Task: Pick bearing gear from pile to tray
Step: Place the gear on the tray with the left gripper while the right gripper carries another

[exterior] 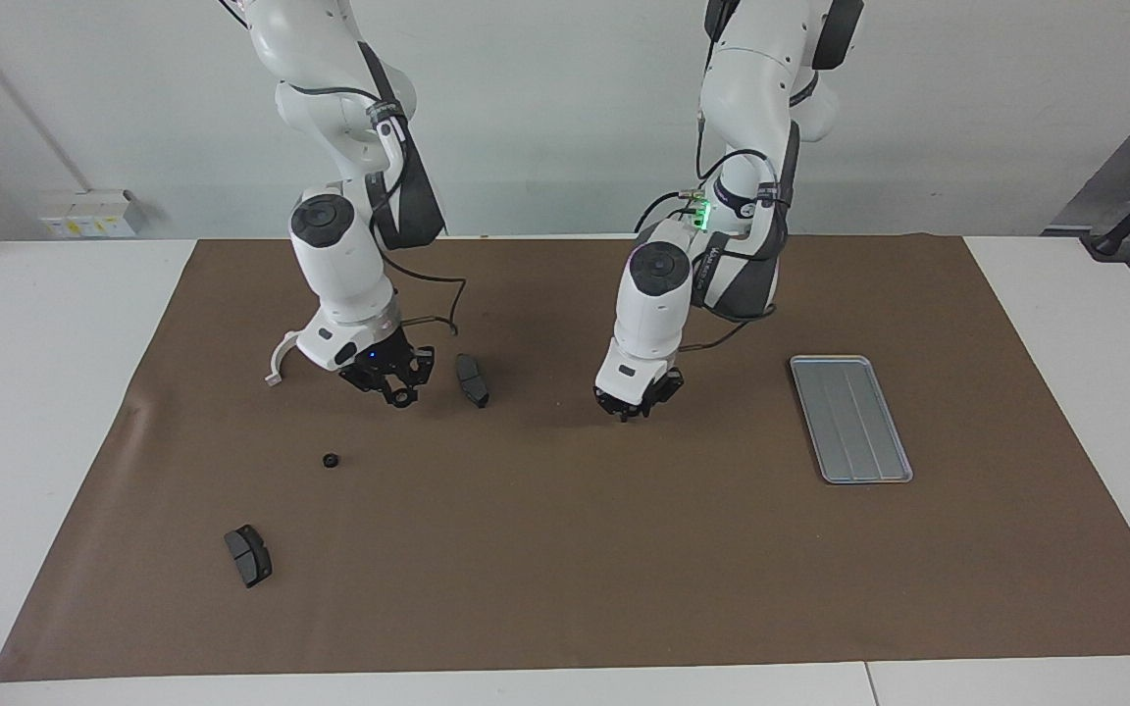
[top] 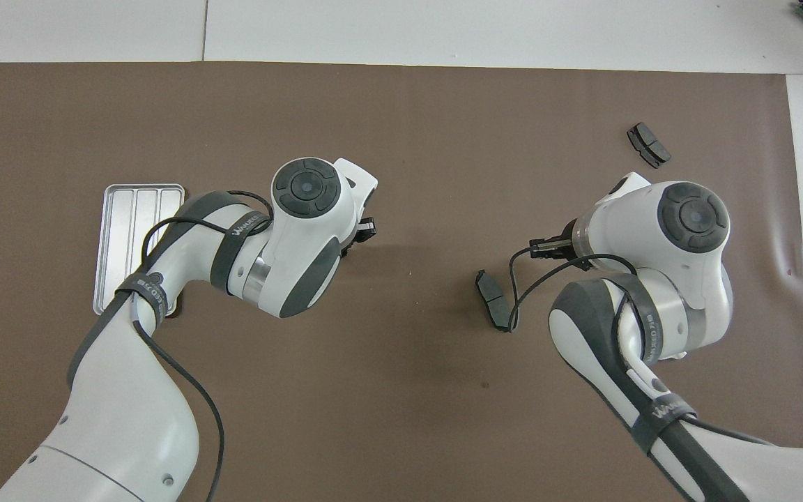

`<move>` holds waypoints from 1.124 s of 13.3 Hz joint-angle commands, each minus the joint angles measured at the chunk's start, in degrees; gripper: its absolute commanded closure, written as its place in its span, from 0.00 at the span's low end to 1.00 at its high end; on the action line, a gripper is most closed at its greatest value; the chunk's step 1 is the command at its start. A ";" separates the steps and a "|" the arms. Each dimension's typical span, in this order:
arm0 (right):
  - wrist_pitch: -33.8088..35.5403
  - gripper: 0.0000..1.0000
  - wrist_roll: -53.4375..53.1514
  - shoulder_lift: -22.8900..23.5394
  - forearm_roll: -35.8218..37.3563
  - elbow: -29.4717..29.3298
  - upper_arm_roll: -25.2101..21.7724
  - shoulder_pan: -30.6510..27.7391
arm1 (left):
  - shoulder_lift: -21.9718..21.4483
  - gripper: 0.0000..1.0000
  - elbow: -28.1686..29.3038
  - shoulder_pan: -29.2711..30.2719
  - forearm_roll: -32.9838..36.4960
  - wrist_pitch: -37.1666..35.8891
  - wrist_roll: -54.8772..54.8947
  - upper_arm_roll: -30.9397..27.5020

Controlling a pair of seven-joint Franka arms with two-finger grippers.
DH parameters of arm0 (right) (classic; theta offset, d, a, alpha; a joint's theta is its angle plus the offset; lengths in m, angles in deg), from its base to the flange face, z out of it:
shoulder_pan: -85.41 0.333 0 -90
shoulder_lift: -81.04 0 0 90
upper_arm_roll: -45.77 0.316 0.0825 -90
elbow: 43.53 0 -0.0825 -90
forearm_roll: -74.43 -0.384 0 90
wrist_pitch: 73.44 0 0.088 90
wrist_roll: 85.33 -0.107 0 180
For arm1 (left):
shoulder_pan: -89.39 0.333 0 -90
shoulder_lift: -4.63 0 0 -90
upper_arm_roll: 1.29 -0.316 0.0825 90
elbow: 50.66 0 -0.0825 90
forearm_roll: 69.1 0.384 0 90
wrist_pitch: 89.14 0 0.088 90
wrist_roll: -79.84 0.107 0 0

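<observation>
One small black round gear lies alone on the brown mat, toward the right arm's end. The silver tray sits toward the left arm's end, with nothing in it. My right gripper hangs partly open over the mat, beside a dark curved pad and nearer the robots than the gear. It holds nothing that I can see. My left gripper hangs partly open low over the middle of the mat, between that pad and the tray. In the overhead view the right arm hides the gear.
A white half-ring bracket lies by the right wrist, partly hidden. A second dark pad lies farther from the robots than the gear. The near pad sits between the two arms. The brown mat covers the table.
</observation>
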 commanded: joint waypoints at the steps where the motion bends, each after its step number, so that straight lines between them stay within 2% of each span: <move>1: 0.17 1.00 -6.62 2.69 -1.21 -4.81 0.28 3.59 | -1.05 0.98 -0.83 6.00 0.84 -2.72 6.31 0.32; 9: -0.79 1.00 -25.88 13.31 -0.69 -19.58 0.19 15.63 | -4.75 1.00 0.49 23.32 0.84 -6.41 32.68 0.32; 12: -5.53 1.00 -28.79 18.06 -0.16 -20.21 0.11 18.97 | -5.80 1.00 2.85 28.42 0.84 -6.24 42.43 0.32; 15: -9.93 1.00 -30.55 20.53 -0.16 -20.21 0.02 20.39 | -6.95 1.00 6.19 32.21 0.76 -4.49 48.78 0.41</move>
